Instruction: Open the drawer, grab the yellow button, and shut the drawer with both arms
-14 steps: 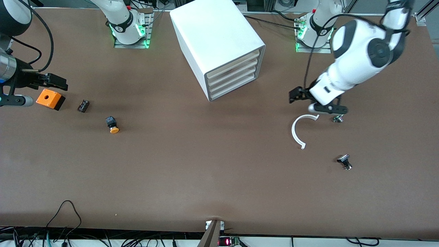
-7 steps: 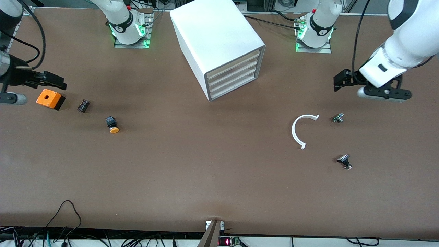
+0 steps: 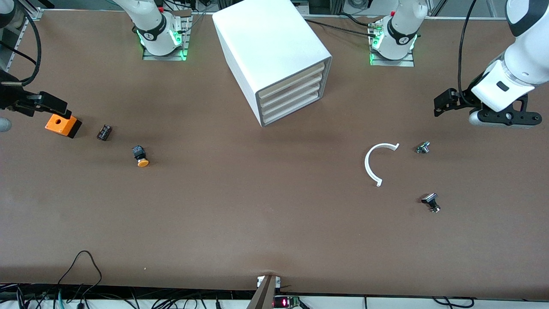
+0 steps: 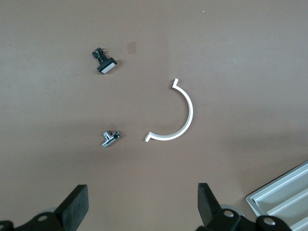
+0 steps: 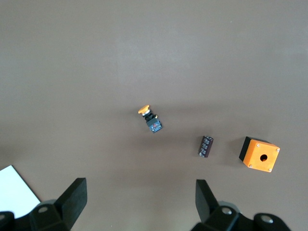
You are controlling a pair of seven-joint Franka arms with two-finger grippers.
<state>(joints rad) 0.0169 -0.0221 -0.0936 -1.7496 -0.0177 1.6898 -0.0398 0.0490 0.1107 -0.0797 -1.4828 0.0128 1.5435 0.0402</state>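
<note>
Four drawers sit flush in the white cabinet (image 3: 274,56), the top drawer (image 3: 291,74) among them, so the closing step looks finished, judging by how things lie. The button (image 3: 141,156) lies on its side on the bare bench (image 3: 257,206), toward the right arm's end and nearer the front camera than the cabinet; a small black part (image 3: 104,132) and the orange square box (image 3: 63,124) lie farther along toward that end. The right pincer (image 5: 137,204) hangs over the orange box with its fingers spread wide and nothing between them, high enough that its wrist view takes in all three items. The left pincer (image 4: 139,207) hangs over bare bench at the left arm's end, fingers likewise wide apart and empty. Below it lie a white curved strip (image 3: 376,162), a small metal part (image 3: 423,148) beside that, and a black-and-silver part (image 3: 431,201) nearer the front camera. Both arms appear raised and clear of everything, which I read as a parked stance: neither is lined up on the cabinet or the button.
</note>
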